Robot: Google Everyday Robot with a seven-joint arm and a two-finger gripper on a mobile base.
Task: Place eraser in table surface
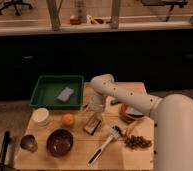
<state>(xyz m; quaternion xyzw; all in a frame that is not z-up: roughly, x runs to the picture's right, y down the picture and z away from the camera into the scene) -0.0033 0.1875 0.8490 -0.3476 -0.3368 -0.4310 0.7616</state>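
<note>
My gripper [94, 115] at frame centre, right over the eraser [92, 125], orange [67, 119] close left, open table surface [81, 151] below, grip state I cannot tell

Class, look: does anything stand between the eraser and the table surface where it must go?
Nothing visible does. The eraser is just below the gripper, right at the table surface; the orange sits apart beside it.
</note>
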